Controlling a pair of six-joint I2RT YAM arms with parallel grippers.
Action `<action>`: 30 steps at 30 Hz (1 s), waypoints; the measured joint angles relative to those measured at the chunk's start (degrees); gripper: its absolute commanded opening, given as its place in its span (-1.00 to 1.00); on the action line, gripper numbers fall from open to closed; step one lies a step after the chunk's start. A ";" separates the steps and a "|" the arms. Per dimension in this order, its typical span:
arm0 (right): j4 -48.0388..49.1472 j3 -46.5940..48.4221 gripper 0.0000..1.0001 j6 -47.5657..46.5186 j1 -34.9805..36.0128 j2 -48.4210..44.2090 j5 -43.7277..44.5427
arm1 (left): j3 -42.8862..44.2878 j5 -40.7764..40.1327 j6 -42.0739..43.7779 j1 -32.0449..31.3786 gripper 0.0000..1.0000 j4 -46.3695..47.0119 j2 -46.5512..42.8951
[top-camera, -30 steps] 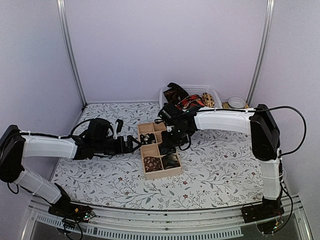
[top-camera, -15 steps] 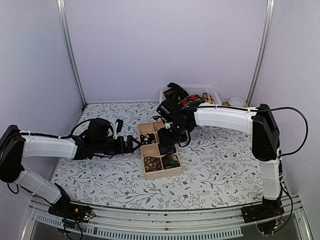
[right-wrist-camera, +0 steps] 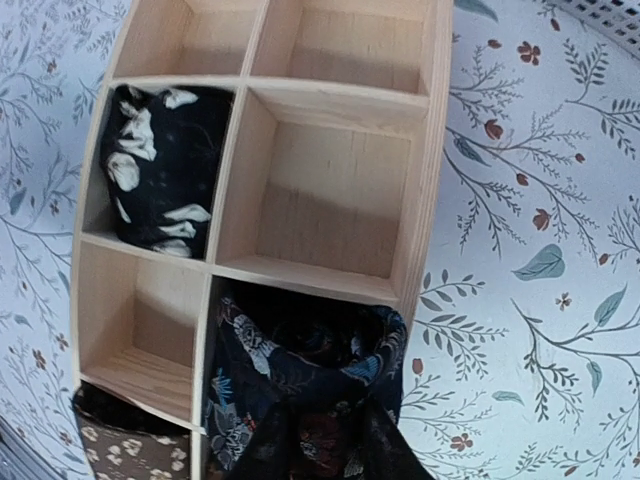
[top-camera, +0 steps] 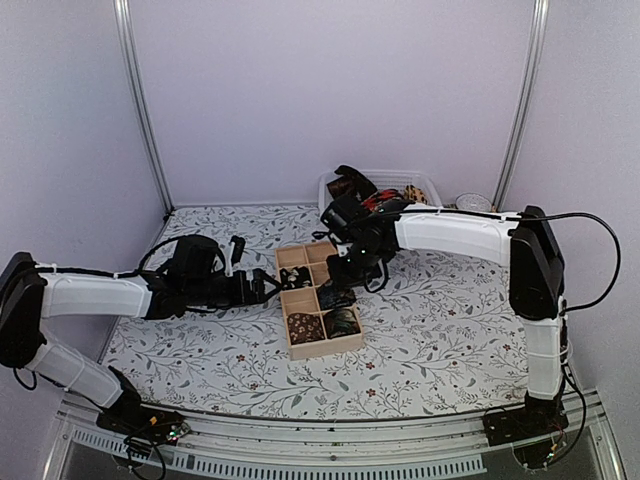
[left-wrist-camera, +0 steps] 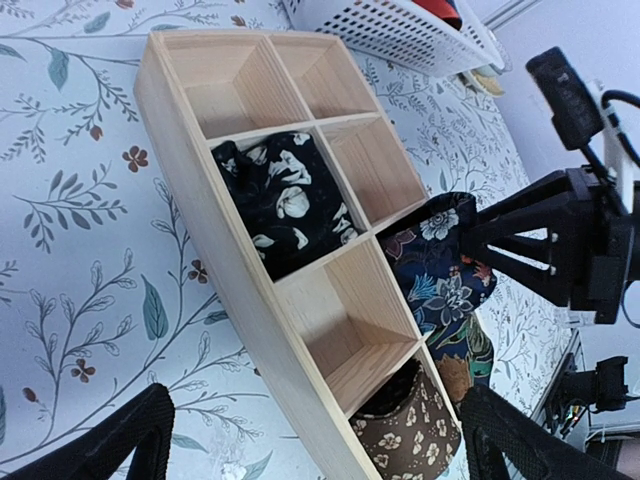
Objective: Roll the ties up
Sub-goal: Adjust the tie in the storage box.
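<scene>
Tie roll (left-wrist-camera: 440,275) at right tool (left-wrist-camera: 478,238)

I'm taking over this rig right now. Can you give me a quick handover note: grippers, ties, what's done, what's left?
Left gripper: open, empty, beside the wooden tray.
Right gripper: at the dark floral roll in its compartment; grip unclear.
Done: four rolls in the tray, that one plus the black-and-white roll, brown roll and fourth roll.
Left: unrolled ties in the white basket.

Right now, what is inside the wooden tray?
Inside the wooden tray: a black floral tie, a multicoloured floral tie, a brown flowered tie, and a dark roll mostly covered in the wrist views. Four compartments show bare wood.
</scene>
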 measured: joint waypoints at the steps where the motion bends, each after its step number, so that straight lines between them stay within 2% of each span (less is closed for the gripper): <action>1: 0.31 -1.20 -0.62 -0.04 -0.37 0.00 -0.33 | 0.00 0.00 -0.02 0.00 1.00 -0.04 -0.04; 10: 5.49 -5.55 -0.69 -0.39 -1.38 -1.01 -4.83 | 0.00 -0.02 -0.02 0.00 1.00 -0.13 -0.15; 18: 7.89 -6.43 -0.66 -0.46 -1.75 -1.01 -9.05 | 0.00 -0.04 0.00 0.00 1.00 -0.15 -0.15; 25: 8.07 -6.51 -0.61 -0.44 -1.64 -0.98 -8.94 | 0.00 -0.02 -0.02 0.00 1.00 -0.22 -0.15; 28: 8.04 -6.51 -0.54 -0.46 -1.49 -0.98 -8.68 | 0.00 -0.04 -0.02 0.00 1.00 -0.31 -0.15; 30: 8.02 -6.51 -0.40 -0.52 -1.33 -0.98 -8.28 | 0.00 -0.04 -0.02 0.00 1.00 -0.33 -0.17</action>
